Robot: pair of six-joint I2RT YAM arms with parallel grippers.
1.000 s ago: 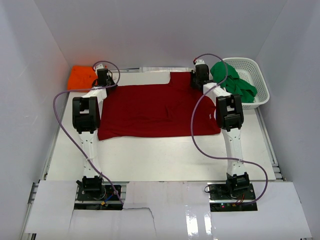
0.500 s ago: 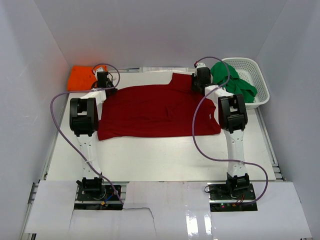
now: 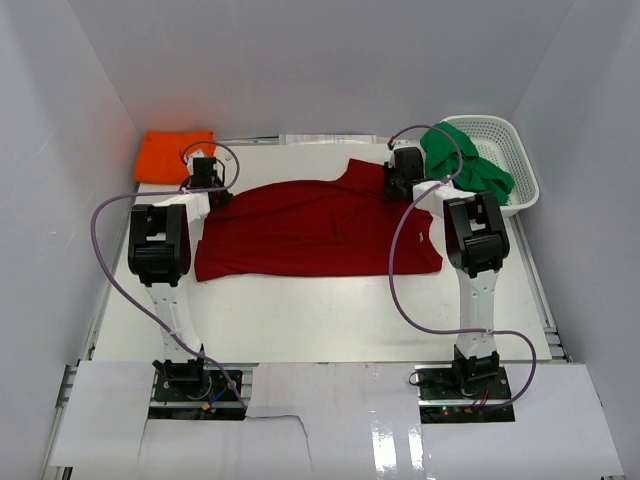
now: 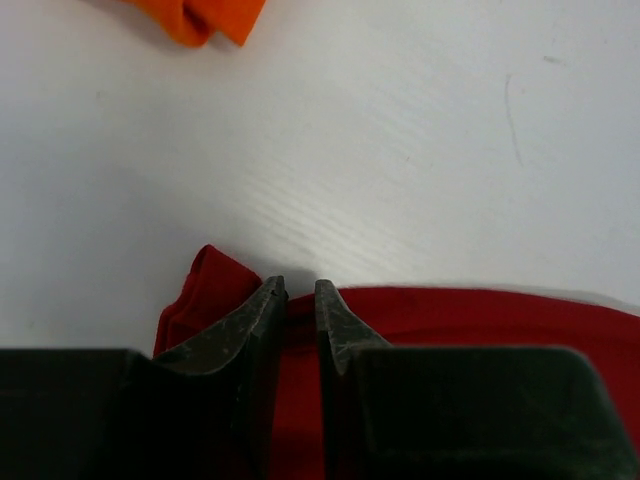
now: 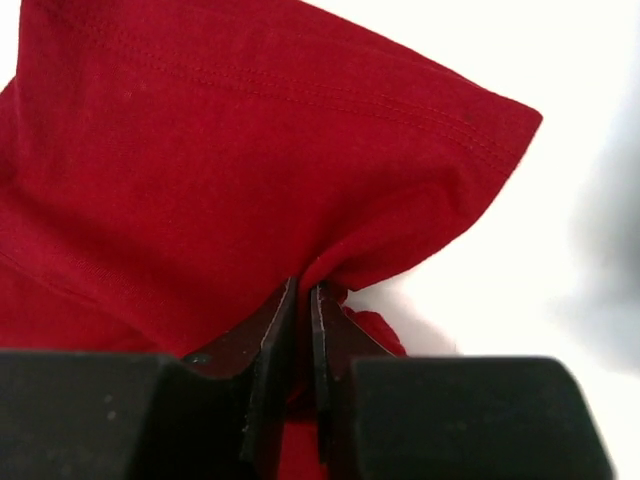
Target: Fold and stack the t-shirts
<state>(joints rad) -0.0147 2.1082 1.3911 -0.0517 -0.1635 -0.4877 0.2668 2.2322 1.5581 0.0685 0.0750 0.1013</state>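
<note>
Cloth fills both of my grips. From the top camera, my left end effector (image 3: 210,192) sits at the far left corner of the dark red t-shirt (image 3: 320,225), which lies spread across the middle of the desk (image 3: 300,320). My right end effector (image 3: 397,188) sits at the shirt's far right corner. The orange t-shirt (image 3: 175,152) lies beyond and to the left of my left end effector, apart from the red one. The green t-shirt (image 3: 465,160) hangs over the rim of the white basket (image 3: 522,160), just right of my right end effector. From my left wrist, the end effector (image 4: 298,295) has its fingers only a slim gap apart, with the hem of the dark red t-shirt (image 4: 480,330) between them and a small bunch of it beside the left finger. Bare desk (image 4: 400,150) lies ahead, and the orange t-shirt (image 4: 200,15) is well ahead to the left. From my right wrist, the end effector (image 5: 303,295) is almost fully closed, pinching a gather of the dark red t-shirt (image 5: 250,150). That cloth lies flat ahead of the fingertips, with white desk (image 5: 560,250) to the right.
</note>
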